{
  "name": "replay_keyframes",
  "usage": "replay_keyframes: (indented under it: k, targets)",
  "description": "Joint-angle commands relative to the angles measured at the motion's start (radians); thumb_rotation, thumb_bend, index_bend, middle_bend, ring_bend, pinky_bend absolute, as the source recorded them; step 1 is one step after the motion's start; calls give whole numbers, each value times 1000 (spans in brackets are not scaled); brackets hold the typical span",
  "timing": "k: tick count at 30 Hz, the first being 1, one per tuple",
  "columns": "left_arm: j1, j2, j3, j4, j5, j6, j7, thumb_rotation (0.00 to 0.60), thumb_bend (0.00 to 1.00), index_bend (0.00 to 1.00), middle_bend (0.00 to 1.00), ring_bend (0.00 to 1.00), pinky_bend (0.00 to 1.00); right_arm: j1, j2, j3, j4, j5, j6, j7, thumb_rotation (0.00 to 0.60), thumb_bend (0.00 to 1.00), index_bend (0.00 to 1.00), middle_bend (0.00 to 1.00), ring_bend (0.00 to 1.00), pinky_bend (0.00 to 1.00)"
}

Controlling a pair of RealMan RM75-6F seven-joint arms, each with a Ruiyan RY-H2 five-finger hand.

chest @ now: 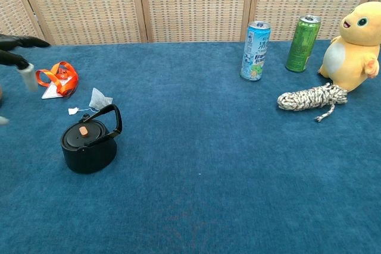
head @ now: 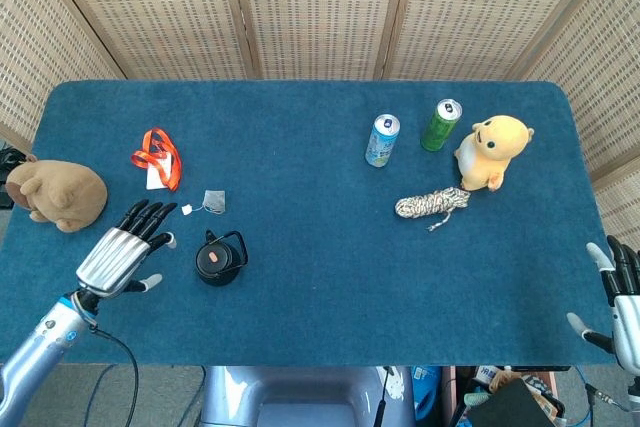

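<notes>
My left hand (head: 125, 249) hovers open over the blue table (head: 300, 147), its fingers spread, just left of the black kettle (head: 218, 258). The chest view catches only that hand's fingertips (chest: 24, 57) at the left edge, above the kettle (chest: 89, 141). A tea bag (head: 210, 201) lies just beyond the hand. My right hand (head: 622, 302) stays open at the table's front right corner, holding nothing and far from any object.
An orange lanyard (head: 158, 158) and a brown plush (head: 55, 193) lie at the left. At the back right stand a blue can (head: 381, 140), a green can (head: 439, 125), a yellow plush (head: 491, 152) and a coiled rope (head: 432, 204).
</notes>
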Motion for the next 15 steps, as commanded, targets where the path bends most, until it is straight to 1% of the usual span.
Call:
replay_keyframes:
  k: [1, 2, 5, 15]
  targets:
    - [-85, -22, -17, 31, -63, -118, 40, 600, 308, 414, 0, 0, 0, 4, 1, 2, 2, 8, -9, 4, 600, 0, 0, 0, 0, 0]
    - [-102, -23, -16, 32, -70, -145, 31, 600, 329, 416, 0, 0, 0, 6, 2, 2, 2, 12, -16, 8, 600, 0, 0, 0, 0, 0]
    - [-124, -25, -13, 35, -76, -173, 27, 600, 363, 429, 0, 0, 0, 9, 3, 4, 4, 20, -25, 12, 600, 0, 0, 0, 0, 0]
    - [-196, -92, -1, 73, -131, -255, 110, 600, 372, 432, 0, 0, 0, 16, 3, 11, 7, 42, -41, 10, 600, 0, 0, 0, 0, 0]
